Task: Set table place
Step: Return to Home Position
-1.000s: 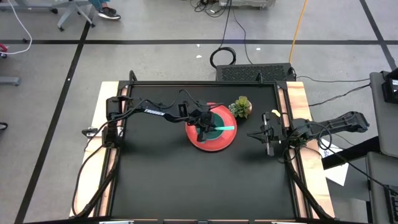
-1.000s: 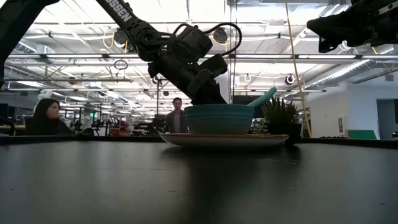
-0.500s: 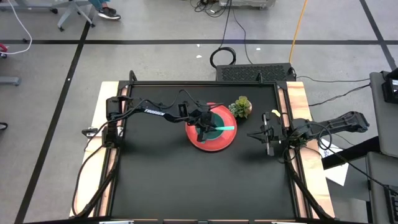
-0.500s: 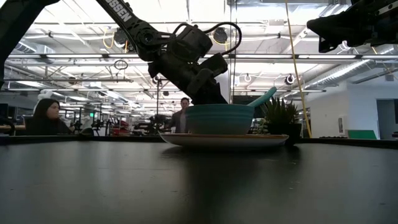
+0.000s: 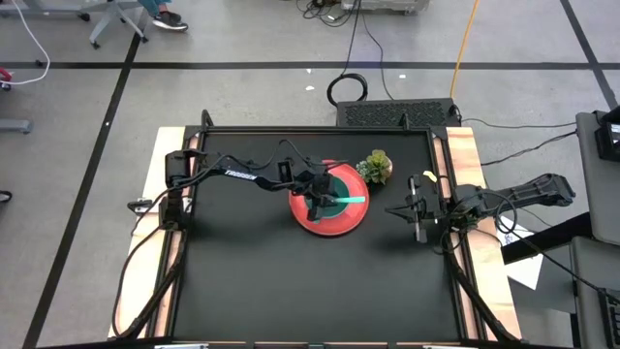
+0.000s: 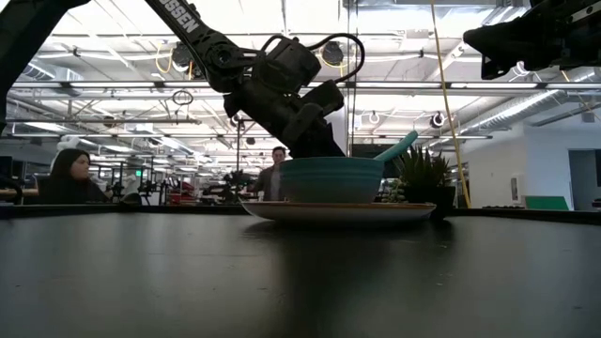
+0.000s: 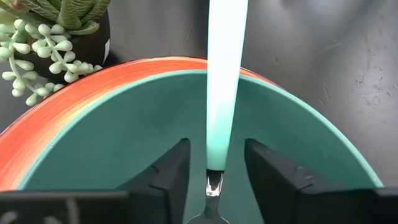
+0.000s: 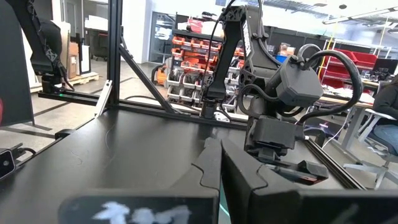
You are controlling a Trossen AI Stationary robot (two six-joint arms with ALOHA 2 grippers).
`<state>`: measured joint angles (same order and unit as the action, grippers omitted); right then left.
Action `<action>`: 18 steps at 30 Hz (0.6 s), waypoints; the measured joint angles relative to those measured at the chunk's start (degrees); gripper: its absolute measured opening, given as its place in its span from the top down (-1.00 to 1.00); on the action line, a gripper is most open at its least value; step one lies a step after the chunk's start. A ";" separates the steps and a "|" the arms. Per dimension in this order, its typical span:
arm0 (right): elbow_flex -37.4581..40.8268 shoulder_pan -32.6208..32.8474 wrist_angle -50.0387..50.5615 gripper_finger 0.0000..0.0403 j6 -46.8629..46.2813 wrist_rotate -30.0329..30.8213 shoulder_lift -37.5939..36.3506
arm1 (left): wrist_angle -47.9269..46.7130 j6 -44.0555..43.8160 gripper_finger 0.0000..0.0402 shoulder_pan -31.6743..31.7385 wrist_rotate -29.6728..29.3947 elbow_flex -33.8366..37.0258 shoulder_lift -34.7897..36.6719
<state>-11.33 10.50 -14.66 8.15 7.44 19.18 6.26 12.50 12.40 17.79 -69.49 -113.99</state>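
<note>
The red plate [image 5: 339, 229] lies a little toward 12 o'clock from the middle of the black surface [image 5: 271, 281]. The teal bowl [image 5: 345, 187] stands on it. A pale teal spoon [image 7: 225, 74] rests in the bowl, its handle leaning over the rim toward 3 o'clock, so the bowl wall props it up.

The left arm reaches in from 9 o'clock, and the left claw [image 7: 217, 142] hangs over the bowl, pointing down into it. Its 2 fingers are parted and straddle the spoon handle with a gap on each side, so it grips nothing. That looks like a release pose: the spoon lies on its own, and the claw seems to need only to lift away.

The right claw [image 5: 418, 215] waits at 3 o'clock from the plate, well apart from it, near the surface's right edge. Its fingers are pressed together and hold nothing.

A small potted succulent [image 5: 376, 166] stands at 2 o'clock, just beside the plate's rim.

What stands in the way is the handle itself. A sideways pull could, I judge, catch it and tip the spoon out, so a straight rise looks safer.

Beyond the surface, 1 person sits and another stands.
</note>
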 joint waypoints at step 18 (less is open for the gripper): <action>0.00 0.01 0.02 1.00 -0.07 -0.01 0.02 | -0.40 0.25 -0.19 0.00 -0.10 -1.40 0.02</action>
<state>-11.33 10.51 -14.63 8.07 7.43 19.20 5.87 12.75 12.40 17.69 -70.90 -113.97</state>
